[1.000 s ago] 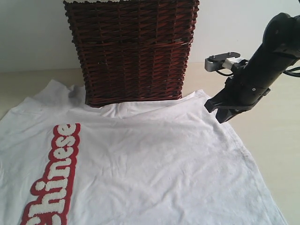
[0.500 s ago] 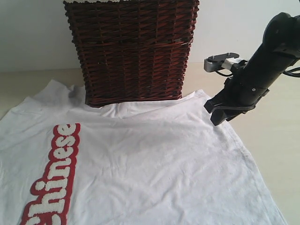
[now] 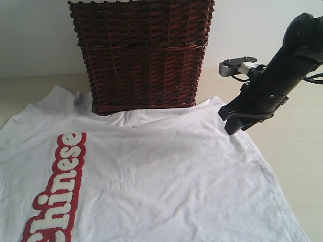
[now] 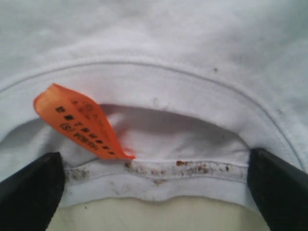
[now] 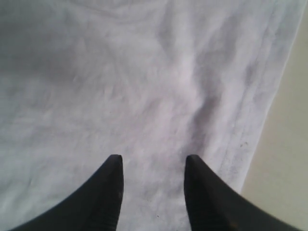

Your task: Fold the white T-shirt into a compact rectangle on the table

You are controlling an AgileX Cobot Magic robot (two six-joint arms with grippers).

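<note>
The right end effector (image 3: 236, 122) is open: in its wrist view (image 5: 151, 180) the two black fingers (image 5: 108, 197) stand apart with bare cloth showing between them and nothing pinched. It hangs on a dark arm (image 3: 287, 65) low over the right side of the white T-shirt (image 3: 166, 171), close to the hemmed side edge (image 5: 250, 110). Whether the tips touch the cloth cannot be told. Just past that edge lies the pale beige tabletop (image 3: 298, 151).

The left end effector (image 4: 154, 192) shows only in its own wrist view. It is spread wide, one dark fingertip (image 4: 29, 192) at each side of the picture, gripping nothing. Between the tips lies the shirt's neckband (image 4: 159, 79), with small brown specks (image 4: 185, 166) along its inner seam. An orange tag (image 4: 79, 120) with dark print stands up from that seam. A strip of tabletop shows just beyond the collar's edge.

The T-shirt lies spread flat and unfolded, lightly creased, covering most of the near tabletop. Down its left part runs a red-outlined strip of fuzzy white letters (image 3: 58, 186) reading "Chinese". Its far edge meets the foot of a dark reddish-brown wicker basket (image 3: 144, 55), which stands upright at the back of the tabletop before a pale wall.
</note>
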